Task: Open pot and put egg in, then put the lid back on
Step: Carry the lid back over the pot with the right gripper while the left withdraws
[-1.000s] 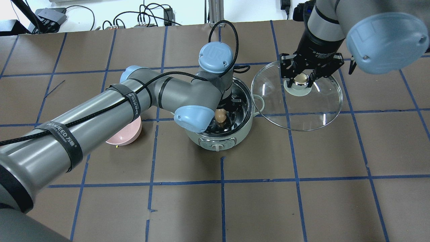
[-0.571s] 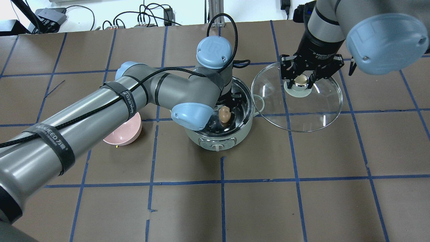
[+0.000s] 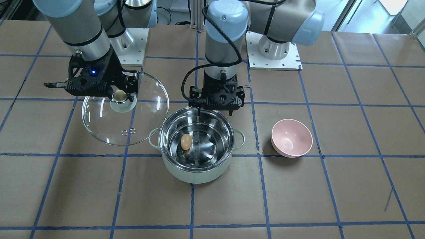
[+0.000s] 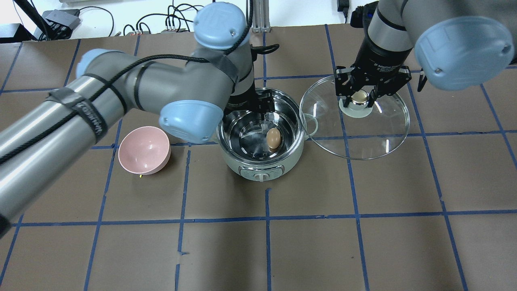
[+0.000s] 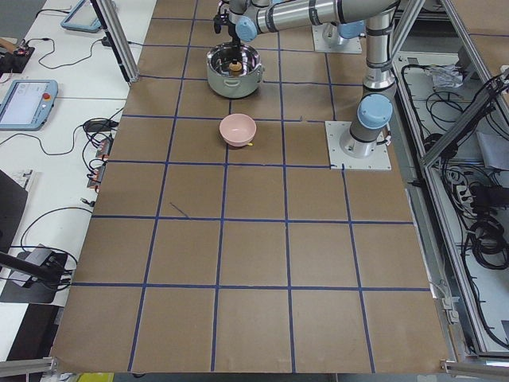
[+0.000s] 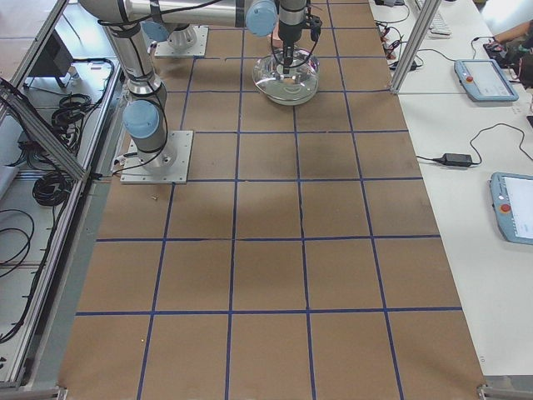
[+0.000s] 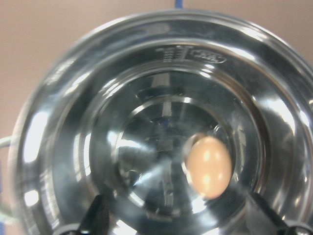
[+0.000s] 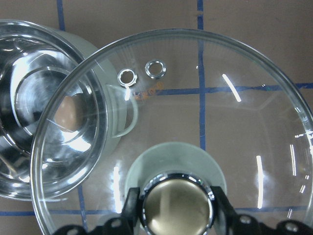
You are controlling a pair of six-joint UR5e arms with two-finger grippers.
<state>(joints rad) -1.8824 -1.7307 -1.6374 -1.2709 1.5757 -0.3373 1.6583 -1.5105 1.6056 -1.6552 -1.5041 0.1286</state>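
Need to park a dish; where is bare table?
Bare: the strip on the operators' side of the pink bowl, pot and lid, and the squares past the bowl on the robot's left. Crowded: that row, left tool over the pot, right tool holding the lid.

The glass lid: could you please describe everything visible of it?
The lid is a large round piece of clear glass with a beige-topped, chrome-ringed knob on a pale base and two small metal vent holes near the rim. The right gripper is shut on the knob, holding the lid roughly level beside the open pot, on the robot's right, its edge overlapping the pot's side handle. Nothing else appears to touch it.
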